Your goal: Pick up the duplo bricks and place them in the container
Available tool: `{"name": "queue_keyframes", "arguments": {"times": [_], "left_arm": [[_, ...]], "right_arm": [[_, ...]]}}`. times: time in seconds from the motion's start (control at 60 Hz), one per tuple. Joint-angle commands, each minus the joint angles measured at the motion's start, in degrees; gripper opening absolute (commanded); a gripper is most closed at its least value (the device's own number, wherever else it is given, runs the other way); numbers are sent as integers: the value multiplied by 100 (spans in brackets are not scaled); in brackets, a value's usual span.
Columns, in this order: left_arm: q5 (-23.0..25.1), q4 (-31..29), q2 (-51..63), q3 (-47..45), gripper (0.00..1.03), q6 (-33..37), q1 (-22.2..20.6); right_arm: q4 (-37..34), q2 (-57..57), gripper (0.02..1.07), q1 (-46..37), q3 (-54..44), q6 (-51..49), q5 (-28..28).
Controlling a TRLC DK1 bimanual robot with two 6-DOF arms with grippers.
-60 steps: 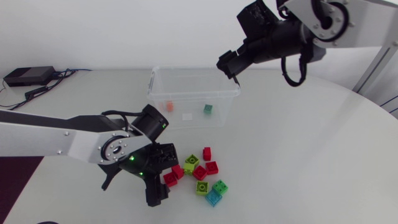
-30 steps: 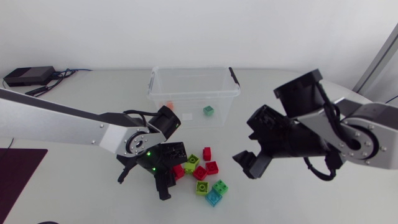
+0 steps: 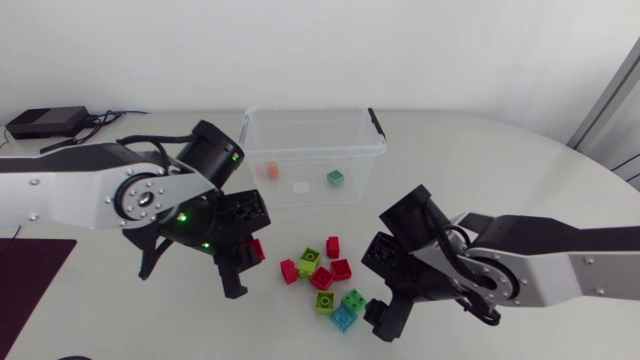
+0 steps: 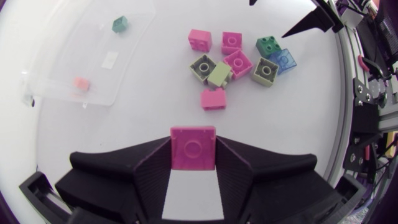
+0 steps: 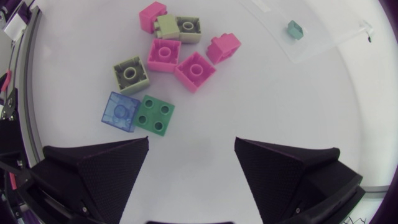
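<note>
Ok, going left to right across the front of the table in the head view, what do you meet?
left gripper → red brick held in it → pile of loose bricks → right gripper, open

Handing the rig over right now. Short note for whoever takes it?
Left gripper: shut on a red brick, held above the table, short of the container.
Right gripper: open, empty, over bare table next to the blue brick and green brick.
Done: an orange brick and a teal-green brick lie in the container.
Left: drop the held brick in, then clear the pile of red, lime, green and blue bricks on the table in front of the container.
</note>
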Motion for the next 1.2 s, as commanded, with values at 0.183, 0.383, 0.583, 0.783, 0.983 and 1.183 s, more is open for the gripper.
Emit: {"name": "queue_keyframes", "arguments": {"times": [0.183,0.383,0.583,0.783,0.983,1.183], "left_arm": [[47,-501,-828,156,30,-14,177],[47,-686,-1153,226,30,-32,204],[47,-791,-1267,340,30,-32,274],[117,-747,-1214,841,30,-41,441],[319,-695,-801,1588,30,-199,468],[319,-519,-581,1790,30,-296,450]], "right_arm": [[-21,771,102,319,205,152,136],[-65,1158,102,346,662,240,303],[-232,1334,102,486,1057,336,347],[-303,1606,94,486,1207,398,206],[-285,1756,92,433,1224,152,-163],[-329,1659,59,381,1224,-226,-418]]}}
